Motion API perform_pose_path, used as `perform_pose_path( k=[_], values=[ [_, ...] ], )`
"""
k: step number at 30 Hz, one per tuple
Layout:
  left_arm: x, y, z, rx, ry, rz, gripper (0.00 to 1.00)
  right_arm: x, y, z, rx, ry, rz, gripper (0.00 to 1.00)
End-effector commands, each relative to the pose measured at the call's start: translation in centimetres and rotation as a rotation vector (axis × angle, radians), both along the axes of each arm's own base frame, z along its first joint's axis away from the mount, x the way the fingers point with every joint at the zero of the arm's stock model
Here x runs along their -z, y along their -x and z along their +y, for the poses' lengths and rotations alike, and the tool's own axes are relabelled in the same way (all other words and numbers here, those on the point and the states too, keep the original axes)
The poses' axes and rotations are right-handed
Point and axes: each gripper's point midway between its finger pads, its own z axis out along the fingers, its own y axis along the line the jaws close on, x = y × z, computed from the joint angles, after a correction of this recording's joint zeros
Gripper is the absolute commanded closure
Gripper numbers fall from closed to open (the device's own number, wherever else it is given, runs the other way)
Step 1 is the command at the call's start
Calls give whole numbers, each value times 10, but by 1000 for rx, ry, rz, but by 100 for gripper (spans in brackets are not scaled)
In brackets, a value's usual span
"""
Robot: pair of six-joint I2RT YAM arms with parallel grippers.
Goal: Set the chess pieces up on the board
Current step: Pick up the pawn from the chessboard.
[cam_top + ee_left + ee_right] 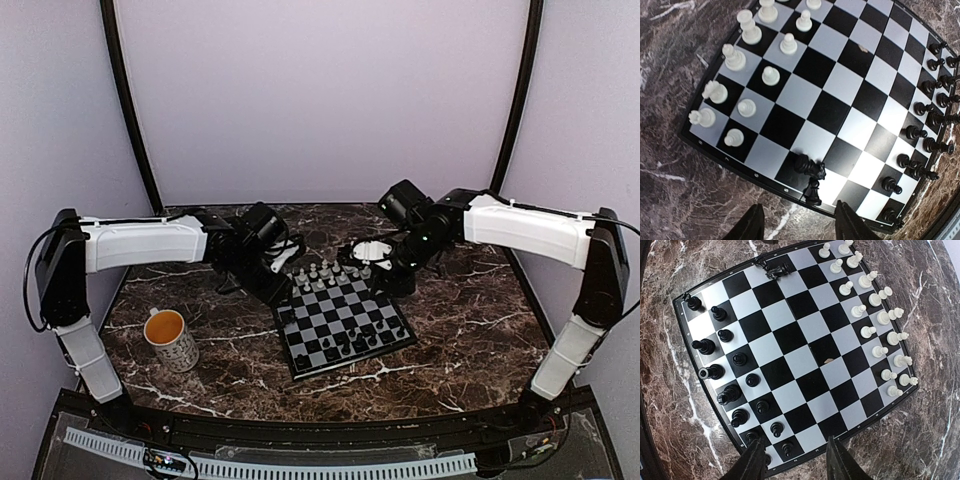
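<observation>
Two arms reach over dark marble table. White mug with yellow-brown inside stands upright near left, well apart from board. Small square black-and-white chessboard lies flat mid-table, turned bit crooked. Black chess pieces stand along near edge, white chess pieces along far edge. Two fallen black pieces touch at side rim: one lies along rim, other points at rim. Left gripper hangs above them, fingers apart, holding nothing. Right gripper hangs above opposite side rim, fingers apart, empty.
</observation>
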Motion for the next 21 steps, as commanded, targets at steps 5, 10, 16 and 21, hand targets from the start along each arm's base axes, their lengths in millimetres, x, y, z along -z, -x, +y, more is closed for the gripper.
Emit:
perform_pose_path(
  k=[5, 10, 16, 21],
  values=[
    [27, 35, 12, 80, -49, 170, 46, -1, 6, 7, -13, -52, 17, 57],
    [35, 36, 9, 88, -57, 192, 49, 0, 6, 9, -18, -54, 22, 57],
    [46, 31, 8, 106, -92, 199, 52, 3, 7, 8, -17, -49, 29, 57],
    [51, 23, 6, 108, -119, 186, 60, 4, 7, 8, -13, -47, 27, 58]
  ],
)
